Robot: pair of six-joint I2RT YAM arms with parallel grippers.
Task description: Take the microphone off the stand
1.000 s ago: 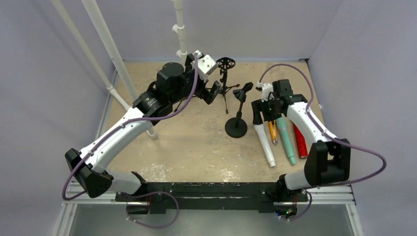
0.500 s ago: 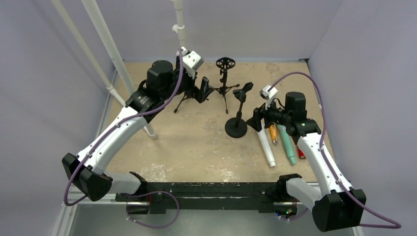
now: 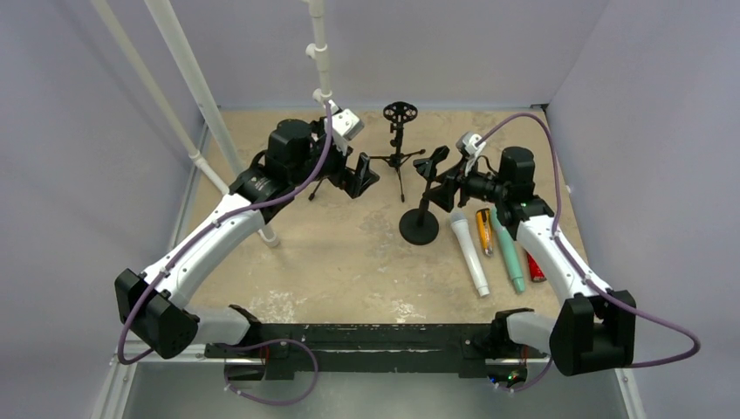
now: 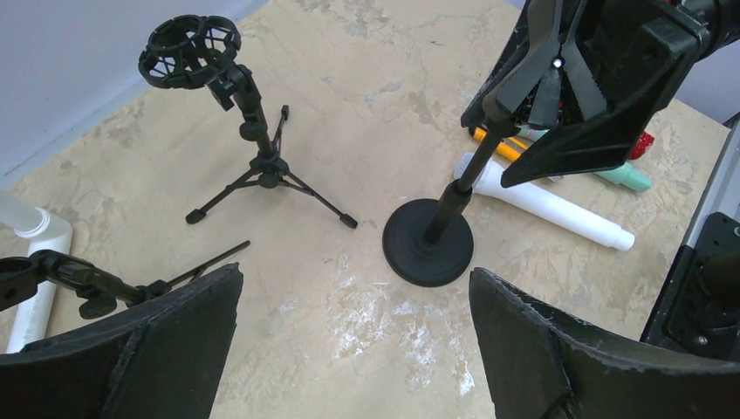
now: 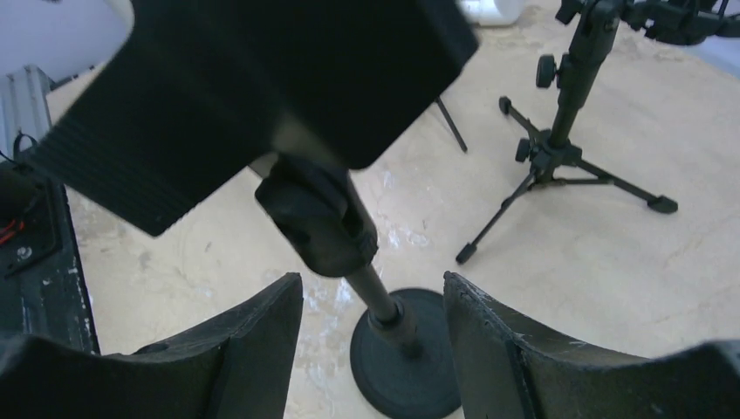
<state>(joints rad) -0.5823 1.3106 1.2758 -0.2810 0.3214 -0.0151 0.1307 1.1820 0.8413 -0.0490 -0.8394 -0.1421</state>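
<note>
A: Right, worth watching the right gripper (image 5: pixel 371 284) first. Straddles the neck of the round-base stand (image 4: pixel 428 243) just under the clip (image 3: pixel 434 161), jaws spread, a gap showing on either side of the pole.

B: Grips nothing, then. And the left gripper (image 4: pixel 356 275)?

A: Hangs over the table (image 3: pixel 349 262) with jaws spread wide, holding nothing, near the tripod stand (image 4: pixel 257 148) and just beside a smaller folding stand (image 4: pixel 70 278).

B: Where to look for the microphone?

A: Off the stand already, by the look of it. Probably the white microphone (image 3: pixel 469 255): lies flat on the table, just beside the round base, in a row with an orange utility knife, a teal microphone (image 3: pixel 509 253) and a red microphone (image 3: pixel 534 264).

B: So what to fear from here?

A: Mostly toppling. Could drag or tip the stand by closing off-centre on the neck or by pulling away sideways; would then drop it among the microphones and send them rolling. Could also snag the smaller stand's legs with a low sweep on the left.

B: Any containers to report?

A: None as such. Closest to it: the clip and the shock-mount ring (image 4: pixel 189 44) atop the tripod stand. Both seemingly empty, the clip in plain view in front of the right gripper.

B: Best to back out straight, then, and slowly.
</note>
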